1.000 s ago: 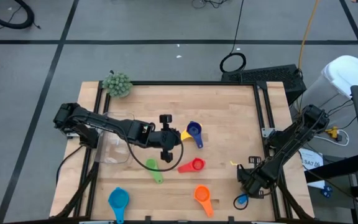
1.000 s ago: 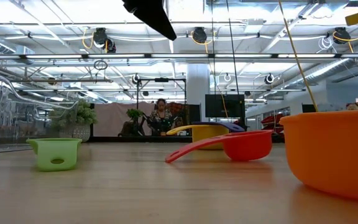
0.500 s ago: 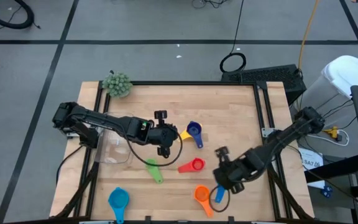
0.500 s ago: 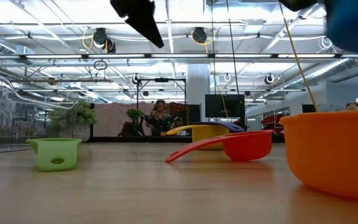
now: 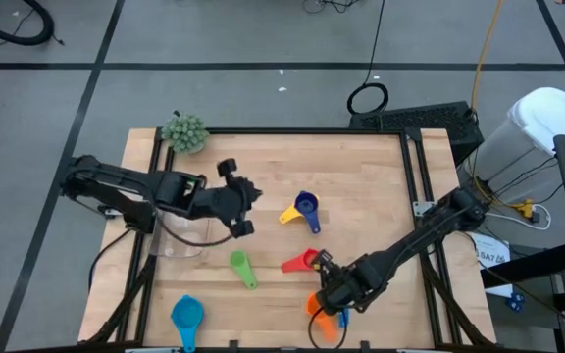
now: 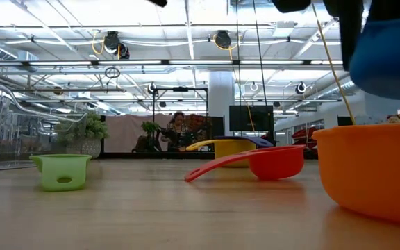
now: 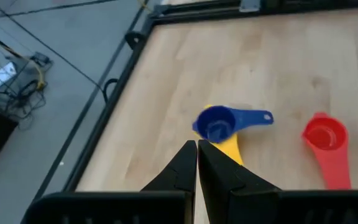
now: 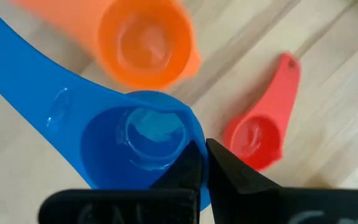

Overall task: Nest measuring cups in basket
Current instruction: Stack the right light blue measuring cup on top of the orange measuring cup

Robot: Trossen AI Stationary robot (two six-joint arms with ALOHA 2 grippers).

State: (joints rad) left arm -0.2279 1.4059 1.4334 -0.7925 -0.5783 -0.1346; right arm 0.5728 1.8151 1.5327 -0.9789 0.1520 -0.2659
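Note:
My right gripper is shut on a lighter blue measuring cup, which hangs just above the orange cup near the table's near edge. In the low view the blue cup floats over the orange one. My left gripper is shut and empty, raised left of the dark blue cup, which lies on the yellow cup. The red cup, the green cup and a second lighter blue cup lie on the wood. The clear basket sits under the left arm. My right gripper pinches the wall of the lighter blue cup's bowl at the rim, on the side away from the handle; one finger looks to be inside the bowl and one outside. It comes from above. The cup is lifted clear, mouth up, over the orange cup.
A fuzzy green ball sits at the table's far left corner. Black rails run along the table's sides. Bare wood lies between the cups and the far edge.
My right gripper has carried the lighter blue cup from the near right corner toward the table's left, lifted clear, and now holds it over the orange cup. My left gripper has drawn back toward the table's left and far edge, away from the dark blue cup, and risen.

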